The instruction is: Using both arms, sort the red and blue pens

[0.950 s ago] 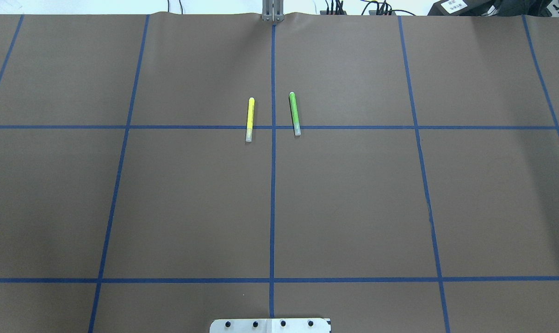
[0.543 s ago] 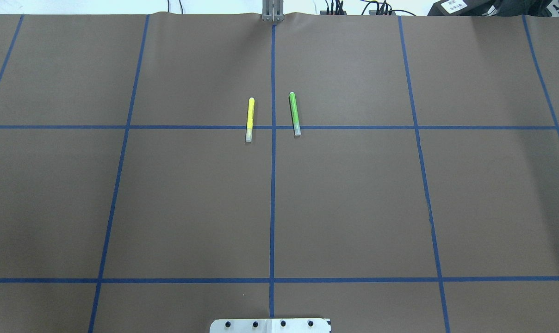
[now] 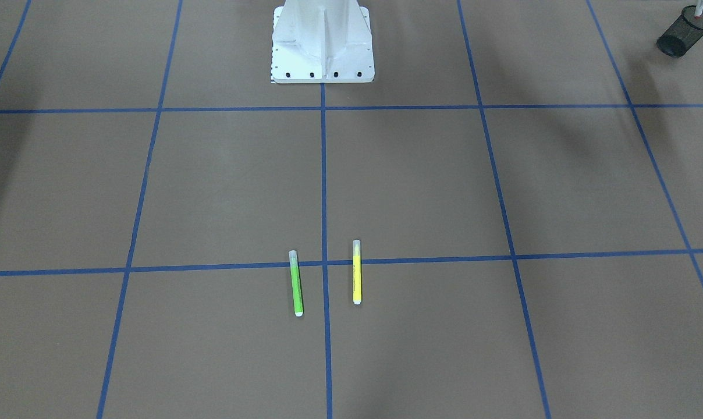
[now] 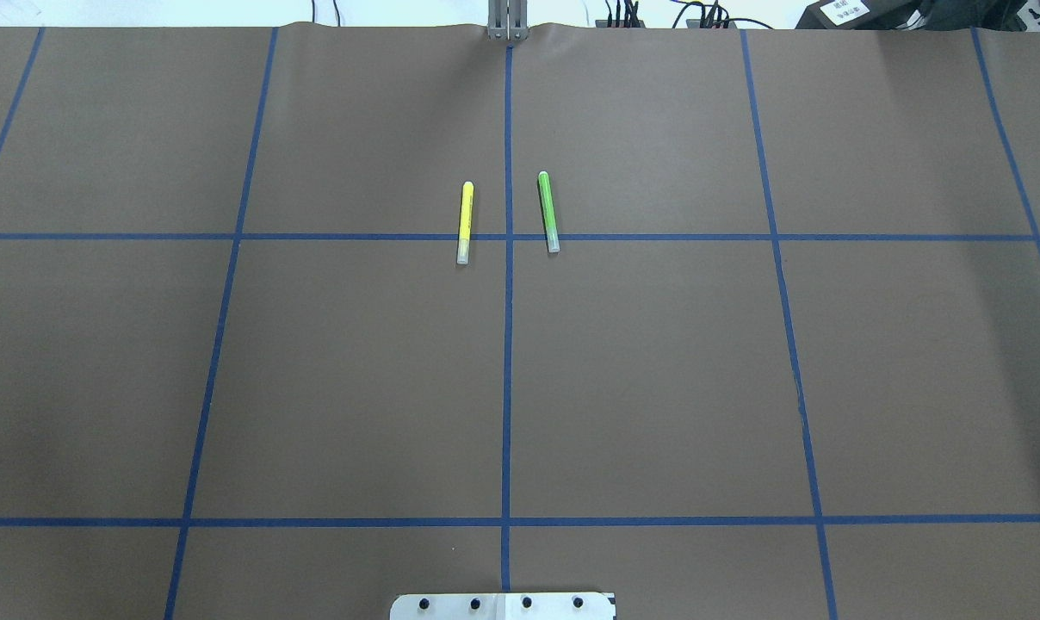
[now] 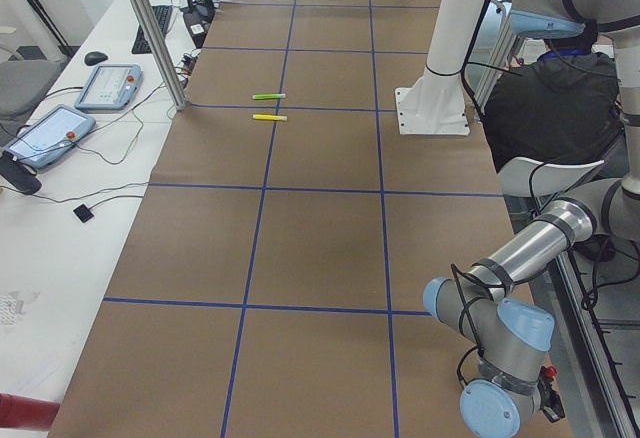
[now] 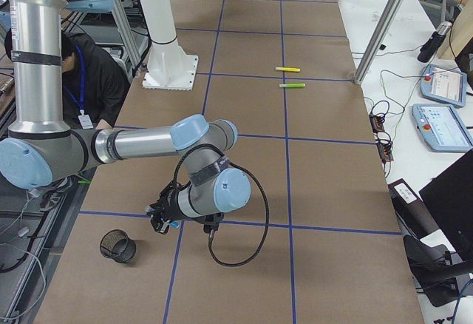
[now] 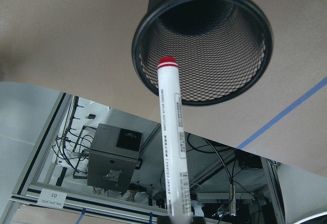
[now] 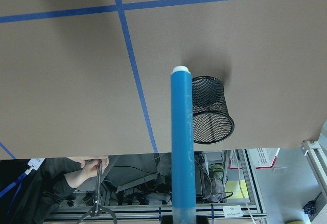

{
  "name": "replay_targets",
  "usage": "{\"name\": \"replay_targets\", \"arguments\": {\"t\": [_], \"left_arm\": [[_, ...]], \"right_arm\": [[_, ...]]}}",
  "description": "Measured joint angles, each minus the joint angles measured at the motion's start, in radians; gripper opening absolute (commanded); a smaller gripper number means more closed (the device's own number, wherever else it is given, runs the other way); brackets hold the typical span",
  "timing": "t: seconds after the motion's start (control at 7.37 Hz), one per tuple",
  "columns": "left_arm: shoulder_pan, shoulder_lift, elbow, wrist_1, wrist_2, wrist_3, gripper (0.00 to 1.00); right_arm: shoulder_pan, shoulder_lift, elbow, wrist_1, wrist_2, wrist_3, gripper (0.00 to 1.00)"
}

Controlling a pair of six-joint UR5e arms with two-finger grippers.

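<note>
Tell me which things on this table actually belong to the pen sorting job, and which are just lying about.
Belong to the job:
red pen, held by the left arm
blue pen, held by the right arm
left mesh cup and right mesh cup, probably the bins

Just lying about:
yellow marker
lime-green marker

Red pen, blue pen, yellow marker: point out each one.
red pen (image 7: 172, 147), left wrist view, white barrel.
blue pen (image 8: 182, 142), right wrist view, blue barrel.
yellow marker (image 4: 466, 215), overhead view, yellow barrel.
</note>
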Motion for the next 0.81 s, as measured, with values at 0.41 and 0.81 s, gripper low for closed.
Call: {"name": "replay_targets", "arguments": {"t": [0.41, 0.81], "left_arm": [[0.0, -0.006, 0.014, -0.035, 0.0, 0.0, 0.69], [0.0, -0.017, 0.009, -0.05, -0.023, 0.002, 1.0]], "right_arm": [[0.0, -0.002, -0.007, 0.001, 0.005, 0.0, 0.0], [0.0, -0.008, -0.01, 0.001, 0.009, 0.0, 0.0]]}}
